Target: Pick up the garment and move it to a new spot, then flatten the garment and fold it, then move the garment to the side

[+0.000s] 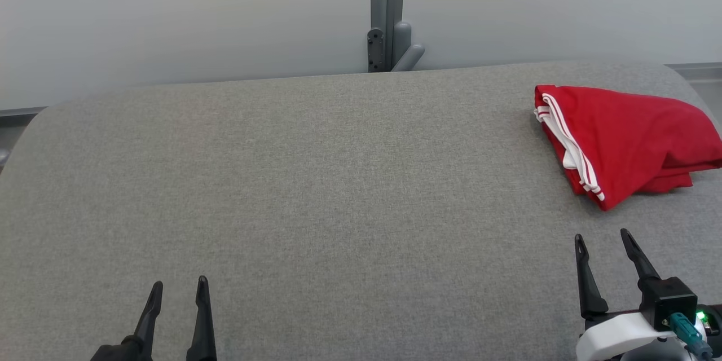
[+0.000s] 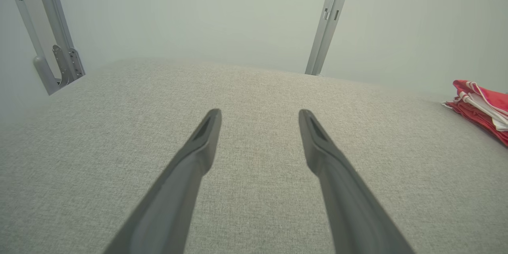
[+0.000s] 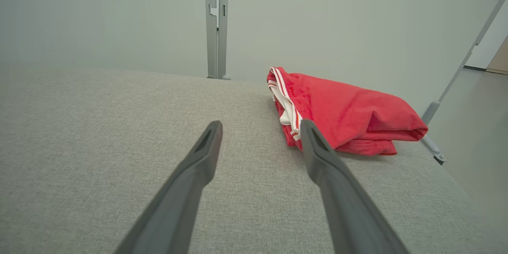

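Observation:
A red garment with white stripes (image 1: 626, 141) lies folded in a compact bundle at the far right of the grey padded table (image 1: 316, 192). It also shows in the right wrist view as the garment (image 3: 349, 111) and at the edge of the left wrist view as the garment (image 2: 482, 107). My right gripper (image 1: 603, 240) hovers open just short of the bundle, nothing between its fingers (image 3: 198, 166). My left gripper (image 1: 179, 287) stands open near the table's front left, far from the cloth, with bare fabric between its fingers (image 2: 329, 158).
A grey metal post with a bracket (image 1: 389, 17) rises behind the table's far edge against a pale wall. Another slanted frame bar (image 3: 456, 75) stands off the table's right end, where the floor drops away. The table's corners are rounded.

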